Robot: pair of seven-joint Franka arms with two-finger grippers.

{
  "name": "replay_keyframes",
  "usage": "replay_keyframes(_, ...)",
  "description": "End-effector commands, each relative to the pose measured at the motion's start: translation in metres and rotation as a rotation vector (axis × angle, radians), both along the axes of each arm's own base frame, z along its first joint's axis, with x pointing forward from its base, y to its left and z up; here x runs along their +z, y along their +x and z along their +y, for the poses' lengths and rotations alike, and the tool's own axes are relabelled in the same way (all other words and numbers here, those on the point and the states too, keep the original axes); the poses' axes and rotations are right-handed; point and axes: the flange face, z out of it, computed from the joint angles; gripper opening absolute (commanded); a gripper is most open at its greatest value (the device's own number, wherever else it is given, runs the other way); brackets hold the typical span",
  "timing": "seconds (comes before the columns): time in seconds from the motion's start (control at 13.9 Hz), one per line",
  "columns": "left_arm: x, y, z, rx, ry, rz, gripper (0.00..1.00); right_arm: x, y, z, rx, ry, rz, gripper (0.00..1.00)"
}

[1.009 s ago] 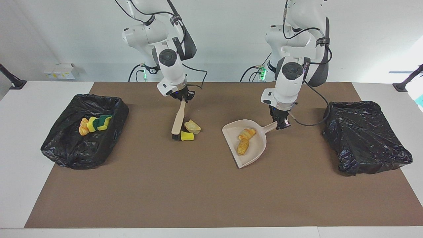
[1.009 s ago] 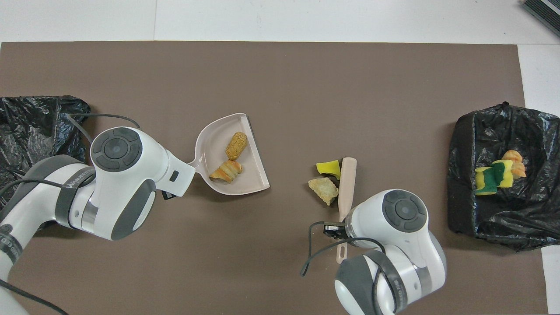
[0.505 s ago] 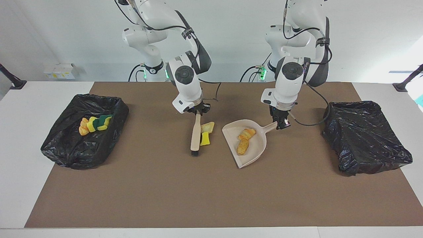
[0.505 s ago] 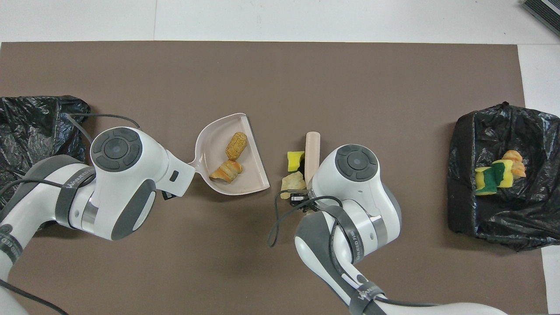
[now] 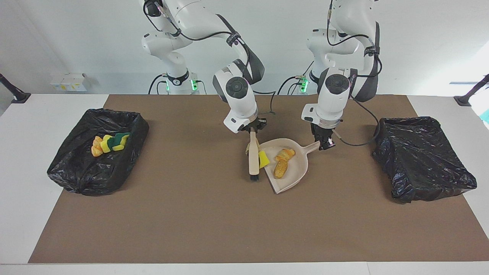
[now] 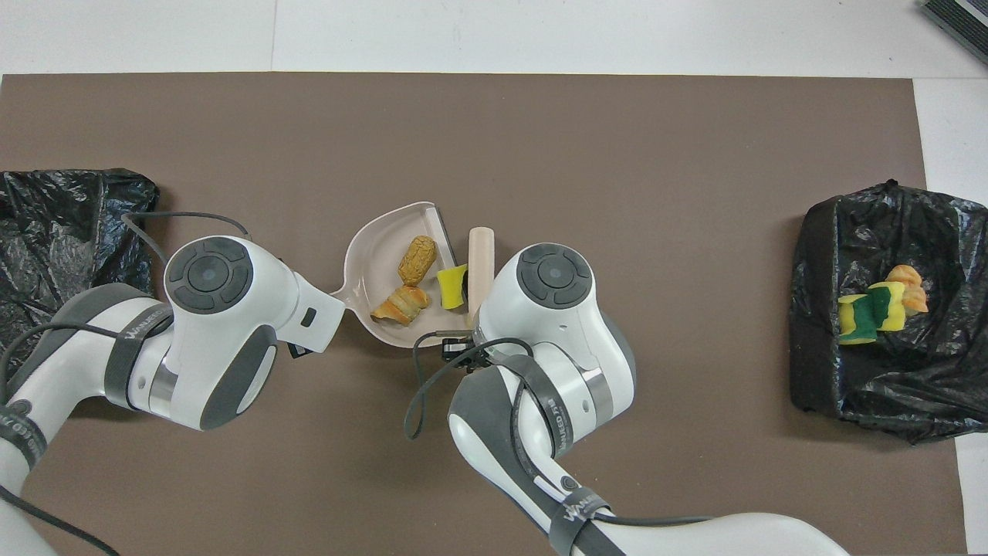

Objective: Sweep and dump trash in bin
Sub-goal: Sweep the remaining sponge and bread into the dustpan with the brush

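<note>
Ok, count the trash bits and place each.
7. In the dustpan: two bread pieces, a sponge at its mouth. A pale bit half hidden by the brush. In the bin at the right arm's end: three bits. Others may be hidden.

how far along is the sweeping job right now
Done: sponge and bread bits already lie in one bin. In hand: the right gripper holds the brush against the dustpan held by the left gripper, pushing in a sponge beside two bread pieces. Left: dumping the dustpan.
</note>
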Motion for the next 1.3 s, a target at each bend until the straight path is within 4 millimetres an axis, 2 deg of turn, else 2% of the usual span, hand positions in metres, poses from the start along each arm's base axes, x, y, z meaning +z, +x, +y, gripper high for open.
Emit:
replay_keyframes(0.0, 0.000, -0.010, 0.000, 0.008, -0.010, -0.020, 0.00, 0.015, 0.013, 0.029, -0.001, 0.104, 0.007, 0.00)
replay_keyframes(0.14, 0.000, -0.010, 0.000, 0.008, -0.010, -0.020, 0.00, 0.024, 0.008, 0.043, 0.012, 0.124, 0.001, 0.00)
replay_keyframes(0.22, 0.001, -0.009, 0.001, 0.012, -0.012, -0.024, 0.00, 0.033, 0.011, 0.044, 0.004, 0.140, -0.004, 0.00)
replay_keyframes(0.29, 0.001, -0.006, 0.002, 0.035, -0.020, -0.027, 0.00, 0.041, 0.011, 0.040, 0.005, 0.142, 0.004, 0.00)
replay_keyframes(0.36, 0.002, -0.006, 0.001, 0.078, -0.047, -0.020, 0.00, 0.059, 0.008, 0.034, 0.013, 0.143, 0.007, 0.00)
replay_keyframes(0.58, 0.001, -0.005, 0.002, 0.174, -0.101, -0.001, 0.00, 0.092, 0.006, 0.013, 0.020, 0.139, 0.021, 0.00)
replay_keyframes(0.72, 0.001, -0.004, 0.005, 0.191, -0.100, 0.000, 0.00, 0.101, 0.003, 0.010, 0.030, 0.135, 0.024, 0.00)
replay_keyframes(0.87, 0.001, -0.004, 0.006, 0.196, -0.100, -0.001, 0.00, 0.092, 0.000, -0.004, 0.034, 0.092, 0.048, 0.00)
replay_keyframes(1.01, 0.001, -0.004, 0.006, 0.193, -0.100, -0.001, 0.00, 0.077, 0.001, -0.034, 0.029, 0.010, 0.041, 0.00)
replay_keyframes(1.15, 0.000, -0.005, 0.004, 0.170, -0.100, -0.001, 0.00, 0.053, -0.001, -0.061, 0.016, -0.053, 0.060, 0.00)
replay_keyframes(1.23, 0.000, -0.005, 0.002, 0.150, -0.103, -0.007, 0.00, 0.037, -0.004, -0.067, 0.028, -0.094, 0.064, 0.00)
